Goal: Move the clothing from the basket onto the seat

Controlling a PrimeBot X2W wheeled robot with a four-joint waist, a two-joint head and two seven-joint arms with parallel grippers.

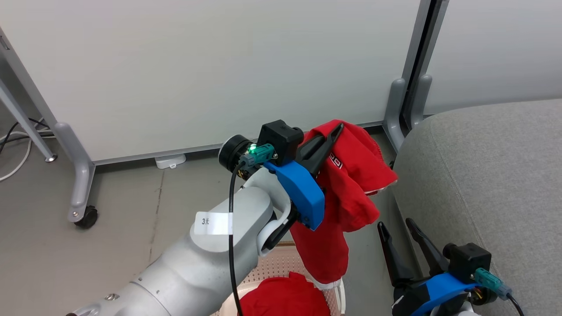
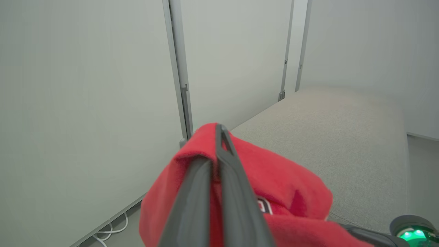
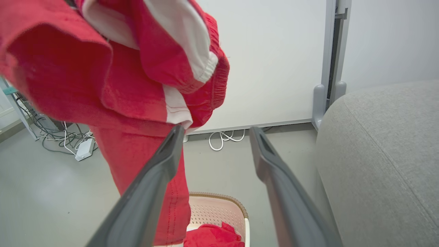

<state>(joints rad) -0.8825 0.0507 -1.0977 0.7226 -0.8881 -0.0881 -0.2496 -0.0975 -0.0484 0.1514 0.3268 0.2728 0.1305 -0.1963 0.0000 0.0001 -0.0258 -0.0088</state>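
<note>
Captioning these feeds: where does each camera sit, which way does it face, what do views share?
Head view: from the head, forward and down; left forearm, left gripper shut on red garment, open right gripper.
Left wrist view: from that wrist, along shut fingers, over the garment to the seat.
Right wrist view: from that wrist, between open fingers, at garment, basket, seat.
Shared: garment and seat, everywhere.

The left arm (image 1: 210,267) hides part of the basket (image 1: 276,265), which is cut off below. The lettering (image 1: 336,162) on the garment (image 1: 355,180) is too small to read.
</note>
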